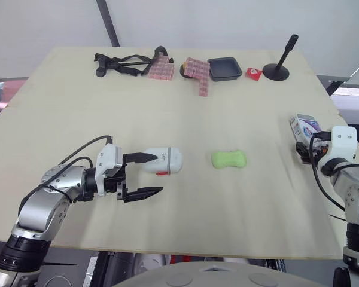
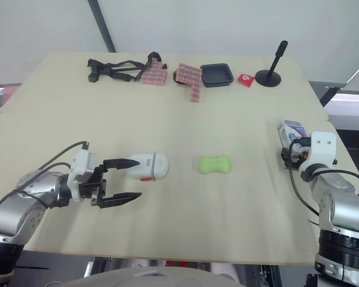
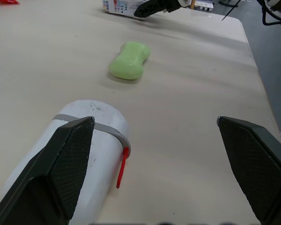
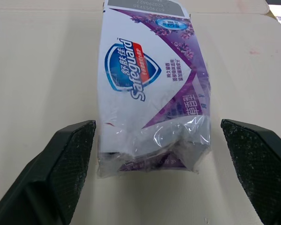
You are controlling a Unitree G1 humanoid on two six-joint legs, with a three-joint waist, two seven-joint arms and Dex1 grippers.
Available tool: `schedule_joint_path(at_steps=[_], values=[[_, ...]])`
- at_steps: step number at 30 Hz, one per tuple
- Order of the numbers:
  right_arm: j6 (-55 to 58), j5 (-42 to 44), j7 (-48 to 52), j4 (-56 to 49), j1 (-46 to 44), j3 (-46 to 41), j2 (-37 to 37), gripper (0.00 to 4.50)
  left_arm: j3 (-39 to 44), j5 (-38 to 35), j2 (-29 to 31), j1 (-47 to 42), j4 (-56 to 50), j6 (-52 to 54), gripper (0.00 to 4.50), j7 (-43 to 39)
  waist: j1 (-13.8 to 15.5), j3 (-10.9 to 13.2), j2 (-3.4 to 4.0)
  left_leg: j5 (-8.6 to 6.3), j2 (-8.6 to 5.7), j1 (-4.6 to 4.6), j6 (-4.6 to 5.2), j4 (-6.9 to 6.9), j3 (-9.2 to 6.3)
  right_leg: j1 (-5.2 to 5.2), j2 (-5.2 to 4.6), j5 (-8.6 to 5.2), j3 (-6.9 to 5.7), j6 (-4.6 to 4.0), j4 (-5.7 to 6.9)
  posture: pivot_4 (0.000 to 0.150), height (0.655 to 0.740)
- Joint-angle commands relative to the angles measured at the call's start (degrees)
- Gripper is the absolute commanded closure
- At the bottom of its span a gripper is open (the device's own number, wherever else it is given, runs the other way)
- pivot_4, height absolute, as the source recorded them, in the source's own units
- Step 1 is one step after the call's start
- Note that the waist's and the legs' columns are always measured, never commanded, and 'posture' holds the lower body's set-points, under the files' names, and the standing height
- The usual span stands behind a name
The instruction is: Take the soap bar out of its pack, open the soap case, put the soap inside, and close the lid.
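Soap bar [image 1: 229, 159], pale green and waisted like a peanut, lies bare on the tabletop [image 1: 167, 107], already out of its pack, its long axis running side to side. Just to the left of the soap bar lies the soap case [image 1: 161, 161], white and rounded, with a grey band and a small red clasp, lid closed, its long axis in line with the soap bar. The left tool [image 1: 160, 173] is on the case's far side from the soap bar, fingers spread wide. One finger is above the case's near end, and the case is not in the gap. Well to the right of the soap bar, the right tool [image 4: 156, 122] has its fingers wide apart on either side of the crumpled end of the soap pack [image 4: 145, 75]. The pack is purple and white and reads "Safeguard" with Chinese characters. Opening the case likely falls to the left arm, which is nearer to it.
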Motion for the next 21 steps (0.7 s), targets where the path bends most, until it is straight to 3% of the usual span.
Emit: schedule_joint_path(at_steps=[1, 8, 12, 16, 21], values=[[-3.8, -1.4, 2.7, -2.5, 0.6, 0.3, -3.9, 0.03, 0.5, 0.1, 0.3, -0.2, -0.7, -1.0, 0.0, -0.1, 0.0, 0.0, 0.0, 0.0, 0.0, 0.0, 0.0, 0.0, 0.0, 0.0, 0.0, 0.0, 0.0, 0.0, -0.01, 0.15, 0.74], [-17.9, 1.6, 14.8, -3.0, -2.8, 0.2, -9.6, 0.03, 0.5, 0.2, 0.4, -0.5, -0.3, -1.3, 0.0, -0.2, -0.3, 0.0, 0.02, 0.0, 0.0, 0.0, 0.01, 0.03, 0.01, -0.01, -0.02, 0.0, 0.04, 0.0, 0.02, 0.15, 0.74], [-23.1, 11.2, 30.6, -4.2, -4.2, 2.5, -9.6, 0.03, 0.1, 0.8, 0.4, -1.4, 0.8, -1.9, 0.0, -0.5, -0.3, 0.0, 0.01, 0.02, 0.02, 0.01, 0.04, 0.03, 0.0, 0.0, 0.0, 0.0, 0.04, 0.0, 0.13, 0.15, 0.74], [-28.0, 15.5, 44.2, -6.4, 0.3, 6.7, -10.0, 0.03, -0.2, 1.6, 0.4, -2.3, 1.8, -2.6, 0.0, -0.8, 0.2, 0.0, 0.0, 0.02, 0.02, -0.09, 0.09, 0.08, -0.03, 0.01, -0.02, 0.0, 0.01, -0.01, 0.14, 0.15, 0.74], [-39.1, 14.0, 60.8, -3.5, 5.8, 13.1, -12.0, 0.03, -0.3, 2.3, 0.4, -2.9, 2.8, -3.2, 0.0, -1.3, 0.0, 0.0, -0.01, -0.03, 0.01, -0.16, 0.18, 0.21, -0.03, -0.03, -0.11, 0.0, -0.02, -0.01, 0.19, 0.15, 0.74]])
